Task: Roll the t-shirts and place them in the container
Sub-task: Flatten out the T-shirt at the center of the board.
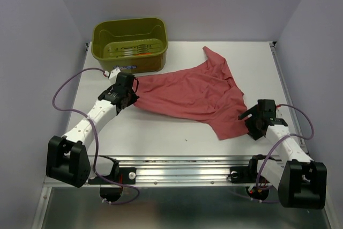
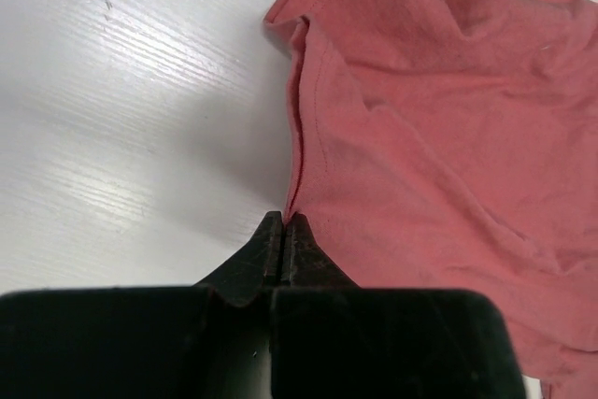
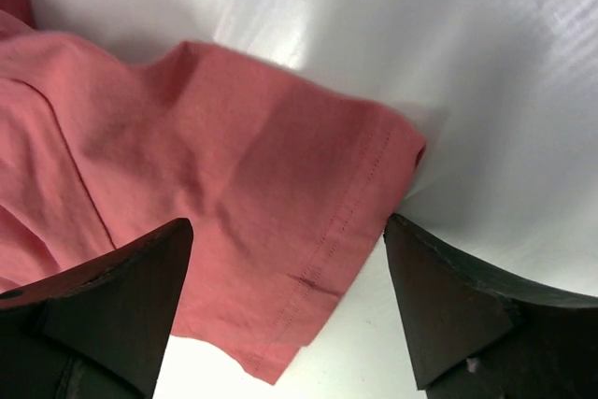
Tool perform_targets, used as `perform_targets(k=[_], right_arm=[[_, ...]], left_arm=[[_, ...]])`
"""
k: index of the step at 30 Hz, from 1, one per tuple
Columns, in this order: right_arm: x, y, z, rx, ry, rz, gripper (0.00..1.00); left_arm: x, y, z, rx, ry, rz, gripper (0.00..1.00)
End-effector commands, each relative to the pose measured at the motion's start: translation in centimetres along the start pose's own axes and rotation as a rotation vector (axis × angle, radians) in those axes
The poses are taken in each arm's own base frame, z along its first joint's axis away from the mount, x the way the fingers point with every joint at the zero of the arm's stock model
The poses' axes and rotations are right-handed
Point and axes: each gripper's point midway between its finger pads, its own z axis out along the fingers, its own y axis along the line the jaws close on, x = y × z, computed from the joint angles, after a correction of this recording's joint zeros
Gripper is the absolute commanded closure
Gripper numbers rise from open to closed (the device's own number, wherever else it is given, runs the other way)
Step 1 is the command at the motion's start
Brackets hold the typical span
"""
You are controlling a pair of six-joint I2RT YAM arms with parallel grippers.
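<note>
The rose-red t-shirt (image 1: 198, 92) lies spread across the counter (image 1: 161, 132). The left gripper (image 2: 283, 226) is clamped on its left edge; the right gripper (image 3: 288, 226), fingers apart, straddles the sleeve hem near the right edge.

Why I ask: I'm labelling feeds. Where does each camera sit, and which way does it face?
Top external: above and behind, facing down at the table, t-shirt and basket; left arm and right arm show.
Left wrist: on the left arm, facing along the left gripper, shut on the t-shirt's edge.
Right wrist: on the right arm, facing down through the open right gripper at a sleeve hem.
Shared: all three show the t-shirt.
</note>
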Motion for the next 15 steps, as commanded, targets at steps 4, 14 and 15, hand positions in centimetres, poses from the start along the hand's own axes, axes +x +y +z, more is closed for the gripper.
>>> perform_targets(k=[4, 14, 15], right_arm=[[0.4, 0.2, 1.9, -0.027, 0.009, -0.010, 0.24], [0.8, 0.3, 2.4, -0.045, 0.024, -0.045, 0.69], [0.7, 0.3, 2.4, -0.046, 0.021, -0.051, 0.71]], left_arm=[[-2.1, 0.2, -1.5, 0.006, -0.067, -0.005, 1.00], [-1.9, 0.1, -1.5, 0.017, -0.059, -0.009, 1.00], [-1.8, 0.0, -1.4, 0.019, -0.055, -0.009, 1.00]])
